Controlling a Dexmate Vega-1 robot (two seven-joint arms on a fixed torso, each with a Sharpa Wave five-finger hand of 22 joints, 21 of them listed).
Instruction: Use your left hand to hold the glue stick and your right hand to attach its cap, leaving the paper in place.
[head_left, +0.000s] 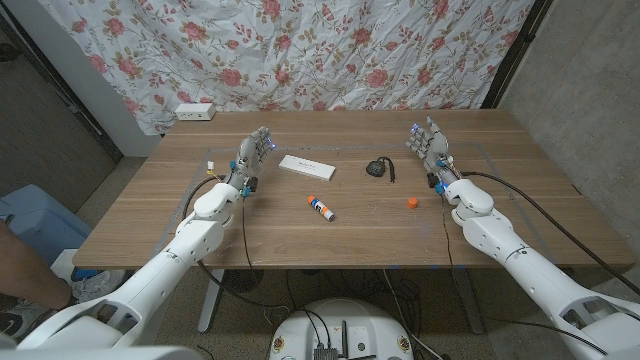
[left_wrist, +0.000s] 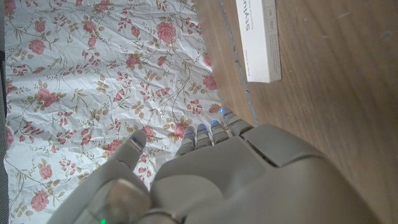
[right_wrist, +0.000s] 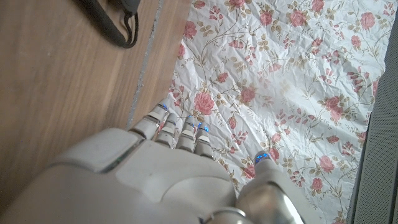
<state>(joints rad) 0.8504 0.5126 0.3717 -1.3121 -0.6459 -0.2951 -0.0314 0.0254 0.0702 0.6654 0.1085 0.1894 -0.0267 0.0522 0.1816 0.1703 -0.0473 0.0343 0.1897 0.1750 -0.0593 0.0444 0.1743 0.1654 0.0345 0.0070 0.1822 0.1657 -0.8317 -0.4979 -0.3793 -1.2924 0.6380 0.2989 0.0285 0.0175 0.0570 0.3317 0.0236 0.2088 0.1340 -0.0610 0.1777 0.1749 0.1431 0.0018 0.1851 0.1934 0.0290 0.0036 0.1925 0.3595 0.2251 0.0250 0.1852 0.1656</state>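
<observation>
- Head view: glue stick (head_left: 322, 207) lying uncapped at table (head_left: 520, 200) centre; orange cap (head_left: 411, 202) at 3 o'clock of it, apart; white paper box (head_left: 306, 167) at 11 o'clock.
- Left hand (head_left: 250, 160) and right hand (head_left: 431, 150) raised, fingers spread, holding nothing.
- Left wrist view: left hand (left_wrist: 211, 174) spread, near box (left_wrist: 258, 37).
- Right wrist view: right hand (right_wrist: 168, 168) spread; black strap (right_wrist: 115, 18) beyond.

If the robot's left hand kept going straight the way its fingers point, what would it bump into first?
Probably nothing on the table. The left hand points toward the table's far edge; the white box lies off to its side. Past the edge hangs the flowery curtain, though depth is hard to judge.
</observation>
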